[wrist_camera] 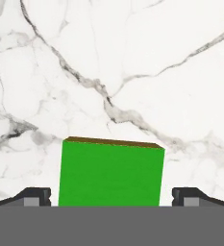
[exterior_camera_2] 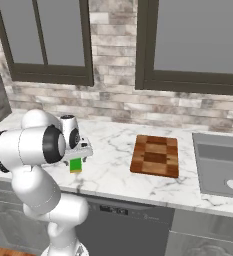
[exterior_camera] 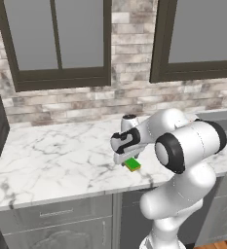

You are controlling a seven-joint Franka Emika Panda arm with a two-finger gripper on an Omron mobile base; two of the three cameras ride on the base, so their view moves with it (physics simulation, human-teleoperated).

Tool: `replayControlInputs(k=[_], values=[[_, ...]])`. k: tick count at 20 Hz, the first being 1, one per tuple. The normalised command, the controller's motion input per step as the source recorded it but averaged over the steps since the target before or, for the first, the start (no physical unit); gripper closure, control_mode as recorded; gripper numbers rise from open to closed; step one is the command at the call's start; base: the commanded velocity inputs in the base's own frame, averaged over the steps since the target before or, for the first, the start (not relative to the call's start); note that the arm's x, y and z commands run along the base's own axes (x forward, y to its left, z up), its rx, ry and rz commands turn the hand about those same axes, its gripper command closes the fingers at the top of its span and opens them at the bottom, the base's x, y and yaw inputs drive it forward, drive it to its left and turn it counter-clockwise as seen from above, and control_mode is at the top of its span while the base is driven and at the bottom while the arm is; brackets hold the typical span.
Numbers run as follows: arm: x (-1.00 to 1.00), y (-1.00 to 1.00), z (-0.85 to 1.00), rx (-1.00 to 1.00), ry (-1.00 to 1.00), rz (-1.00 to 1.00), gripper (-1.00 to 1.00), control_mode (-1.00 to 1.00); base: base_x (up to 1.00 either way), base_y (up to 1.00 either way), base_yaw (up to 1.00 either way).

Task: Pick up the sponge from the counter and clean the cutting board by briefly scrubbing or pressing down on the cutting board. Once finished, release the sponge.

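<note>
Gripper (wrist_camera: 111, 197) hangs directly over the sponge (wrist_camera: 111, 173), jaws spread wide, nothing held. One fingertip (wrist_camera: 34, 196) sits on each side of the green block with a gap on both. Sponge lies flat on the marble counter (exterior_camera_2: 113, 175) near its front edge, well apart from the cutting board (exterior_camera_2: 155, 155). Advice: descend straight, keep the block centred, close only once the tips reach the yellow lower layer.

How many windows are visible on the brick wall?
2: one window behind the counter's left part, another window above the cutting board and sink.
</note>
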Motion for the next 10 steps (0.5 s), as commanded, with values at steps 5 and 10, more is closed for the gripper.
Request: replayControlInputs(k=[5, 10], values=[[0.00, 0.00, 0.00, 0.00, 0.00, 0.00, -1.00, -1.00, 0.00, 0.00, 0.00], [0.00, 0.00, -0.03, 0.00, 0.00, 0.00, 1.00, -1.00, 0.00, 0.00, 0.00]])
